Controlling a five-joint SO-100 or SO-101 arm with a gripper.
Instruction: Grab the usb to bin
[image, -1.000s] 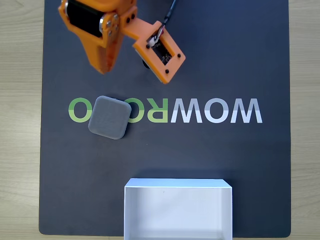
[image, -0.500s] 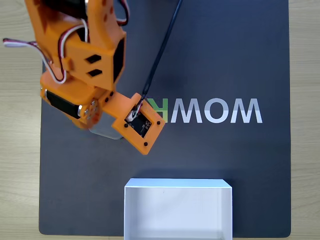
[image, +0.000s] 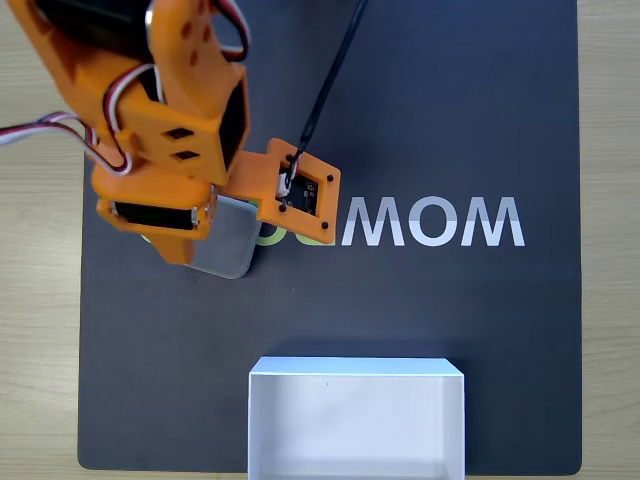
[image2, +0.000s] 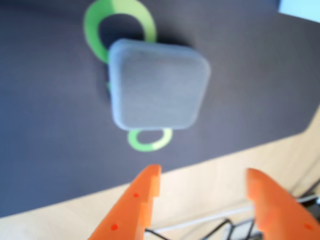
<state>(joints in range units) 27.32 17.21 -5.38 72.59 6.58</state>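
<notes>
The usb (image2: 158, 85) lies flat on the dark mat (image: 450, 110), centre-left in the fixed view and part-hidden beneath the arm. It appears rigid, light and matte; opposite flat edges offer the best hold. The pincer (image2: 202, 182) is partly open, holding nothing. Upside-down mat lettering reads "WOW". The bin (image: 356, 372) sits bottom centre.

Fixed view: straight down on the dark mat (image: 480, 330) over the desk (image: 40, 350). Wrist view: close, blurred, past the claw (image2: 202, 180). Shared: the usb (image: 232, 250).
</notes>
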